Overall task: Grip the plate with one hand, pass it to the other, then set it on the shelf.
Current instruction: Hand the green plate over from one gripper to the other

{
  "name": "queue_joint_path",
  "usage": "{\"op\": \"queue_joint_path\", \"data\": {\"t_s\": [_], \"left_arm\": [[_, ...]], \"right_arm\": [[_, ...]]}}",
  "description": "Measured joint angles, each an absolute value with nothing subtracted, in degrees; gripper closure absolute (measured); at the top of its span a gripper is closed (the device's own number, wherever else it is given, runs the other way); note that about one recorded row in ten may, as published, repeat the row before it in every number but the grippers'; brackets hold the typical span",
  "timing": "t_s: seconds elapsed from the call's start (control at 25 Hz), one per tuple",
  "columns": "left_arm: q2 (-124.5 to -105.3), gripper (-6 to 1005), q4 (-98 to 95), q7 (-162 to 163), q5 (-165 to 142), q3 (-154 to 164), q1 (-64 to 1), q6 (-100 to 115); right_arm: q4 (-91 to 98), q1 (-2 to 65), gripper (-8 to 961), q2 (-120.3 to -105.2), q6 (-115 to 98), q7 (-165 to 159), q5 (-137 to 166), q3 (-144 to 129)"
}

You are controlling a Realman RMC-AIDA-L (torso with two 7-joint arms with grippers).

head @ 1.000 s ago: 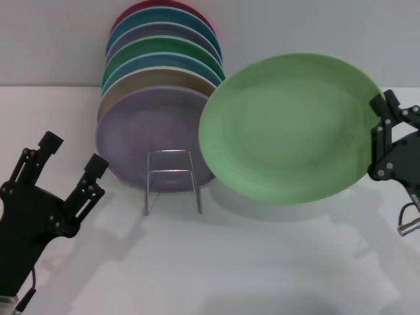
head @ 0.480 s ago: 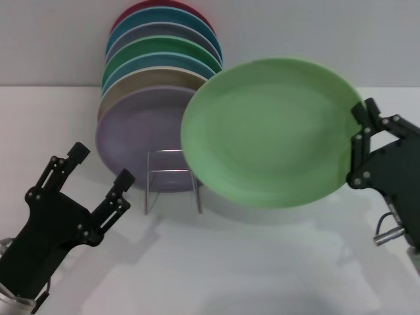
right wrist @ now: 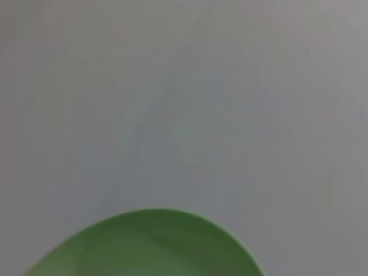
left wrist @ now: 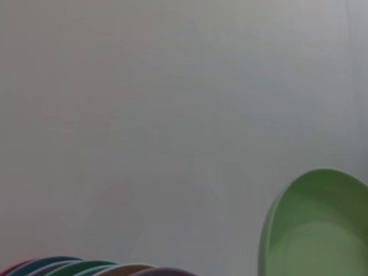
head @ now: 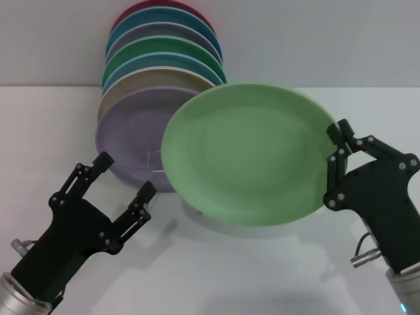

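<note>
The light green plate (head: 246, 154) hangs tilted in the air at the middle of the head view, held by its right rim in my right gripper (head: 336, 154), which is shut on it. My left gripper (head: 125, 176) is open at the lower left, its fingers (head: 141, 200) pointing up toward the plate's left edge with a gap still between them. The plate hides nearly all of the silver wire shelf (head: 153, 157). The plate's rim also shows in the left wrist view (left wrist: 313, 230) and the right wrist view (right wrist: 149, 244).
Several coloured plates stand on edge in a row behind the shelf, the lilac plate (head: 131, 134) in front and a red plate (head: 161, 6) at the back. The white table (head: 230, 275) lies bare in front. A grey wall stands behind.
My right gripper has carried the plate left and lower, toward the middle. My left gripper has moved right and downward toward the plate, still open.
</note>
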State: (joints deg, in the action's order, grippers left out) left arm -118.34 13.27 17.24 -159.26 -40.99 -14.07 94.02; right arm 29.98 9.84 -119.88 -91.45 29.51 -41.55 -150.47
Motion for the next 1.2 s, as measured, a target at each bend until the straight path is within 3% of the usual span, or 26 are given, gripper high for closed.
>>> {"op": "queue_joint_path", "data": {"t_s": [1.2], "left_arm": [[-118.48, 169, 15.5, 17.2, -162.7, -39.8, -15.2, 87.9]], "right_arm": [[27.7, 7.4, 932, -119.88, -95.1, 37.7, -41.5, -155.1]]}}
